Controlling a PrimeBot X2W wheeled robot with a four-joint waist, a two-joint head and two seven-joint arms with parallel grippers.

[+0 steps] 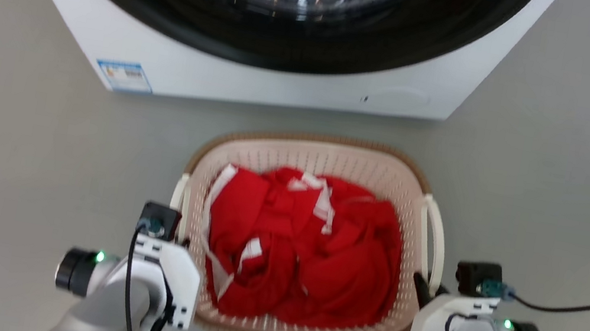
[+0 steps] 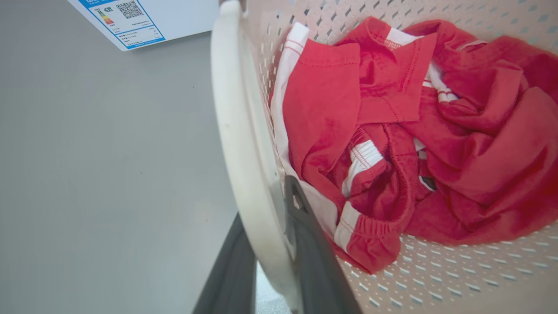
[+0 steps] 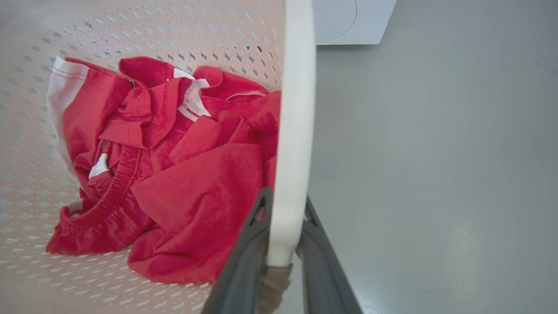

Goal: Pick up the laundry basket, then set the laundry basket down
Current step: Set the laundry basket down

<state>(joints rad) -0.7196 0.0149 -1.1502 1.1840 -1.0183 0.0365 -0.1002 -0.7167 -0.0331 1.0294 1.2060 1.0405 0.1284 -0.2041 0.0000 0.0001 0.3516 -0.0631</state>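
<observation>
The laundry basket is cream-white and perforated with a brown rim. It sits in front of me in the head view, holding crumpled red and white clothes. My left gripper is shut on the basket's left white handle, which runs between the two dark fingers. My right gripper is shut on the right white handle, with one finger on each side of it. I cannot tell whether the basket rests on the floor or hangs just above it.
A white washing machine with a dark round door stands just beyond the basket, a blue label at its lower left corner. Grey floor spreads to both sides. A black cable trails right from my right wrist.
</observation>
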